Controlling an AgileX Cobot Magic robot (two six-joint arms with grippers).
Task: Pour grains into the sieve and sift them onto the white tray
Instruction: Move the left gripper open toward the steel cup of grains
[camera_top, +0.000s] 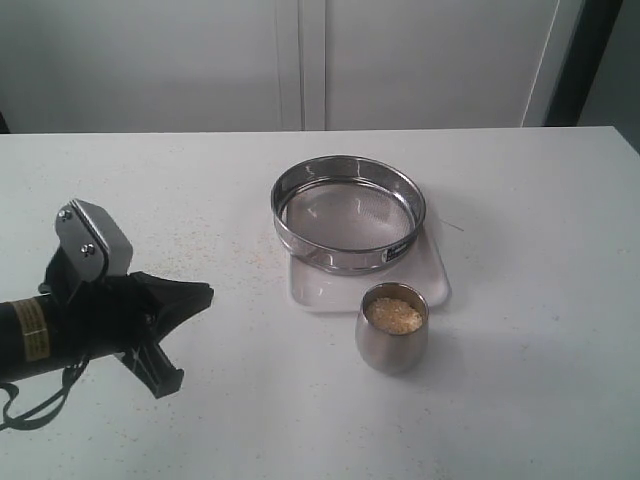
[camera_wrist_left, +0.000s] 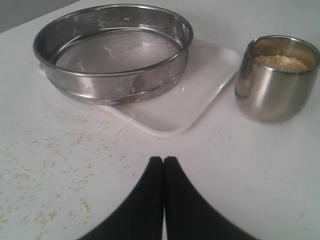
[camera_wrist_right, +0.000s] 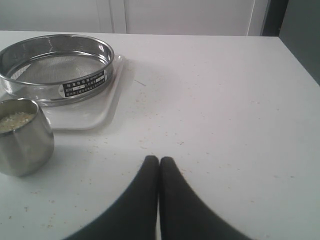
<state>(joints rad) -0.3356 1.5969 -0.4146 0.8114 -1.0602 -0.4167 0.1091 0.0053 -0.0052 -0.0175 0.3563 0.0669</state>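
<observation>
Grains (camera_top: 393, 314) lie loose in the probably slick steel cup (camera_top: 391, 348) near the sieve (camera_top: 348, 212); I'd squeeze its wall. Left fingers (camera_wrist_left: 149, 200), right fingers (camera_wrist_right: 146, 200): pressed together.

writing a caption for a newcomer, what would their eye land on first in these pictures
The shiny round sieve sitting on the white tray in the middle of the table draws the eye first, its mesh nearly bare. Just nearer the exterior camera stands a small steel cup holding the grains. At the left of that view the left hand hangs shut and empty, with stray grains scattered on the table by the tray.
</observation>
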